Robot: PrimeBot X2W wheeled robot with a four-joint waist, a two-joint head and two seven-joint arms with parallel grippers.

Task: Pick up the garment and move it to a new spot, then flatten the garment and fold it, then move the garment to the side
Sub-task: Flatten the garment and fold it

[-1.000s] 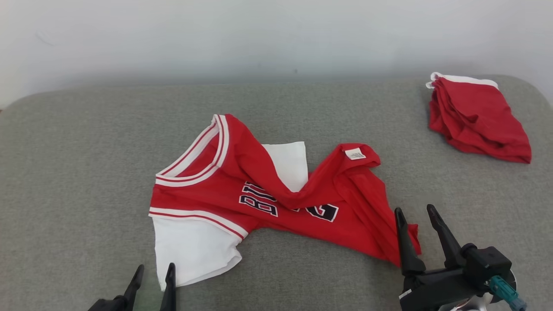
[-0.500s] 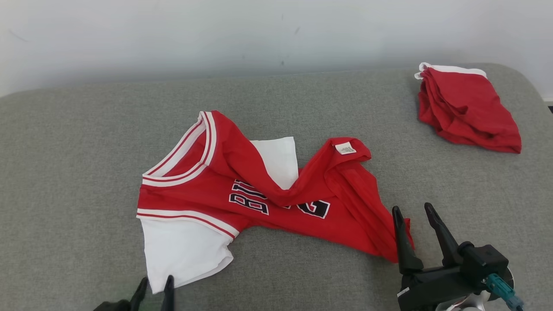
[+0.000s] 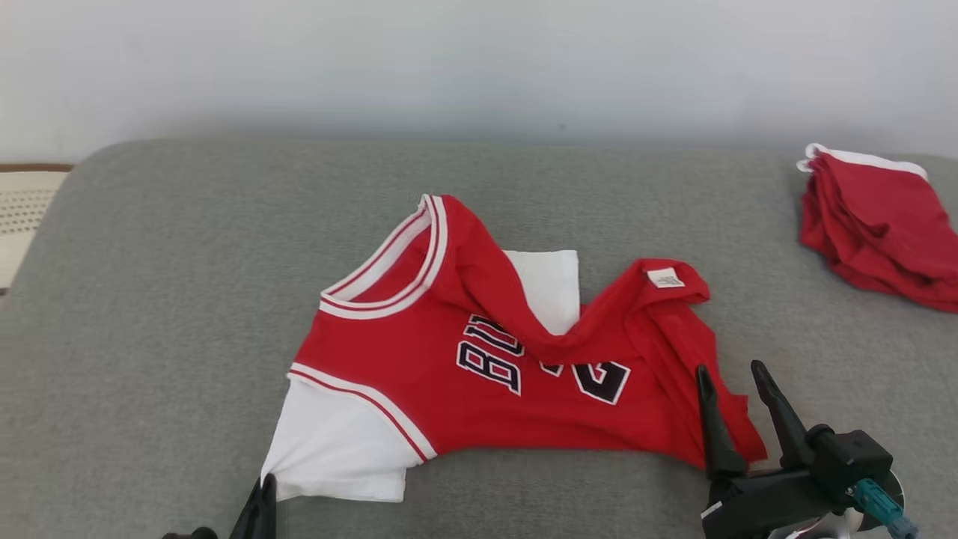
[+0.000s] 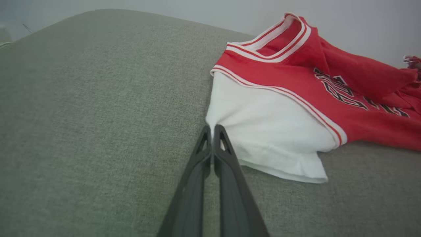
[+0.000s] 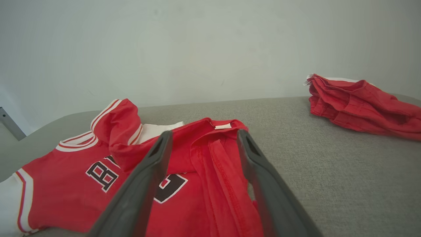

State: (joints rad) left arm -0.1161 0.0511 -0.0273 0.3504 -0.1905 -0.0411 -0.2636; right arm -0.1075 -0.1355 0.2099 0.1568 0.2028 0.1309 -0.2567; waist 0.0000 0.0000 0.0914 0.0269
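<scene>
The garment (image 3: 479, 352), a red jersey with white sleeves and dark lettering, lies crumpled on the grey cushion (image 3: 165, 299). My left gripper (image 3: 266, 485) is at the bottom left, shut on the near corner of the white sleeve (image 3: 337, 449). In the left wrist view the two fingers of the left gripper (image 4: 212, 126) meet at the edge of the sleeve (image 4: 266, 131), which pulls toward them. My right gripper (image 3: 732, 369) stands open over the garment's right end. In the right wrist view the right gripper (image 5: 204, 133) has its fingers either side of a red fold (image 5: 213, 164), not closed on it.
A second red garment (image 3: 876, 232), loosely folded with a white edge, lies at the cushion's back right (image 5: 361, 102). A pale wall (image 3: 479, 60) runs behind the cushion. The cushion's left edge rounds off beside a pale woven surface (image 3: 22, 217).
The head camera has turned, shifting the whole picture right. My left gripper has shut on the white sleeve's corner, and the sleeve now lies drawn out toward it. The right gripper stays open.
</scene>
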